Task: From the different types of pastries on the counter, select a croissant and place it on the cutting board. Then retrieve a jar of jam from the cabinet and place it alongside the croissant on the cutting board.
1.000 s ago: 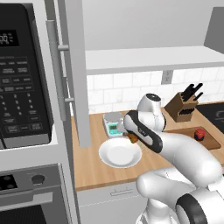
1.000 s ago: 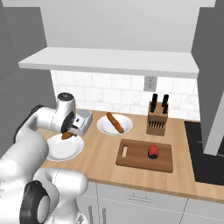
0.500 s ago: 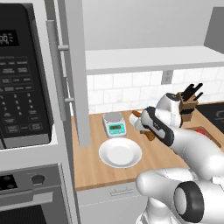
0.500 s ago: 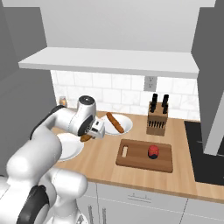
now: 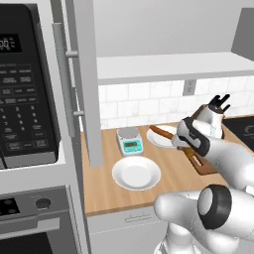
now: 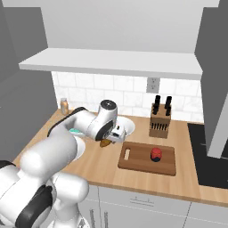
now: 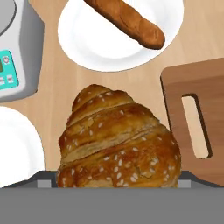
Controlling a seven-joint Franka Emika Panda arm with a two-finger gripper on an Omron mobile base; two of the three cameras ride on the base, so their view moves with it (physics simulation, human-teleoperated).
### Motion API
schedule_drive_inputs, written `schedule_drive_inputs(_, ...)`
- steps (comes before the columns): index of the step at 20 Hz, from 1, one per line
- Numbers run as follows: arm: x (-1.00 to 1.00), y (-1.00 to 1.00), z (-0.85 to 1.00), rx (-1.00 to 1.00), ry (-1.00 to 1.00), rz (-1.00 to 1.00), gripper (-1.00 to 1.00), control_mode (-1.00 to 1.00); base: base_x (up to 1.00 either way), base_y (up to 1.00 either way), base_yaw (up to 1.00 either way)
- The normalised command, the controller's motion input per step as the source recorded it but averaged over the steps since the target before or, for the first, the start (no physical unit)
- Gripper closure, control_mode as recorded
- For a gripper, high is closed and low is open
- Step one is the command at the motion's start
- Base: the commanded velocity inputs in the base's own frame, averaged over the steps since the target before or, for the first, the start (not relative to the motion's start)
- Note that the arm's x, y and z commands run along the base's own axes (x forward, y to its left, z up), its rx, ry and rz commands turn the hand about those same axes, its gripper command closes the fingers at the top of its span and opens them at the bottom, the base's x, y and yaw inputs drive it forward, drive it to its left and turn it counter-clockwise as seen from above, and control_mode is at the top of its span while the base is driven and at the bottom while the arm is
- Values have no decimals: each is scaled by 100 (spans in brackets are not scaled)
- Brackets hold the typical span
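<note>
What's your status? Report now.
Gripper shut on croissant, above the counter. Board just ahead, jam jar already on it. Handle end free, path open.

Base views flank counter [image 5: 173, 178] — hand view close overhead.

The dark brown wooden cutting board [image 6: 147, 158] has free surface at its handle-slot end and in the middle; the small red jam jar [image 6: 156, 153] stands on its far right part. Bare tan wooden counter [image 7: 57, 85] lies between the board and the white round plate with the long reddish-brown bread stick [image 7: 127, 22]. Behind the board, the wooden knife block [image 6: 160, 121] stands near the wall. On the left, a grey kitchen scale [image 5: 129, 140] and an empty white plate [image 5: 136, 173] take the space.
</note>
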Motion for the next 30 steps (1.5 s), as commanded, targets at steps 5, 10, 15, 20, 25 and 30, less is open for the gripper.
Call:
schedule_drive_inputs(5,0,-85,0,0,0,0,100,-100,0,0,0)
schedule_drive_inputs(10,0,-65,0,0,0,0,100,-100,0,0,0)
schedule_drive_inputs(15,0,0,-38,-10,4,-1,100,-100,0,0,0)
schedule_drive_inputs(20,0,0,-39,-12,2,-1,100,-100,0,0,0)
schedule_drive_inputs(25,9,-44,-1,0,0,0,100,-100,0,0,0)
schedule_drive_inputs(30,2,-17,-4,1,0,0,100,-100,0,0,0)
